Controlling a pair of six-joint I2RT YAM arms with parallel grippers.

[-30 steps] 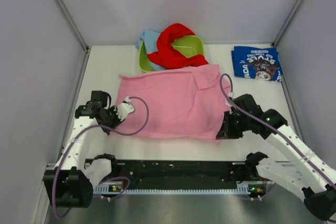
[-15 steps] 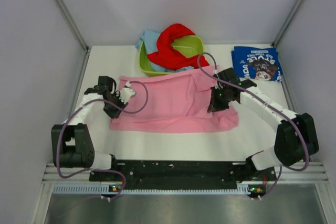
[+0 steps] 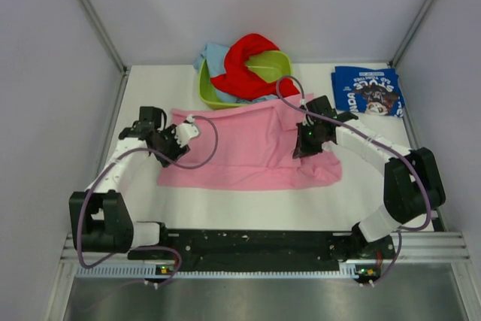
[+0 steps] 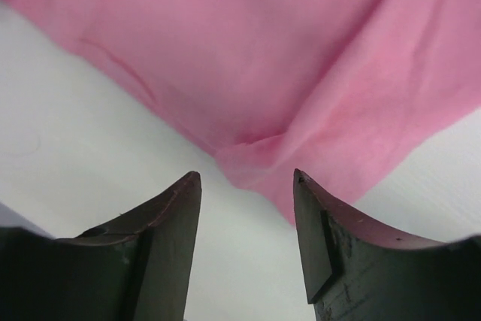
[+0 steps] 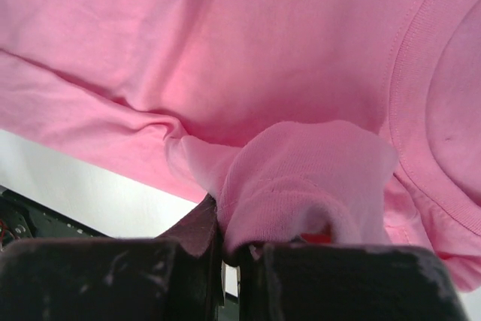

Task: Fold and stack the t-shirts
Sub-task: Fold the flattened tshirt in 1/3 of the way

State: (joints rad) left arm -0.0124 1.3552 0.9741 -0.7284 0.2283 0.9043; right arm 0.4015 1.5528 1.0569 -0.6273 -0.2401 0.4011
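The pink t-shirt [image 3: 244, 157] lies folded over in the middle of the table. My left gripper [image 3: 183, 132] is at the shirt's left edge, open. In the left wrist view a corner of the pink t-shirt [image 4: 255, 73] rests on the table just past my left gripper [image 4: 246, 180], with nothing between the fingers. My right gripper [image 3: 304, 142] is over the shirt's right part, shut on a bunched fold of the pink t-shirt [image 5: 308, 178]; my right gripper [image 5: 240, 242] shows at the bottom of the right wrist view. A folded navy t-shirt [image 3: 367, 90] lies at the back right.
A lime green tub [image 3: 211, 96] stands behind the pink shirt. A red t-shirt [image 3: 246, 68] drapes over it and a light blue t-shirt [image 3: 211, 56] hangs at its back left. Grey walls enclose the table on three sides.
Both arms swung the pink shirt's near edge toward the back, folding it over. The left gripper then opened and let go of the cloth; the right gripper kept its hold.
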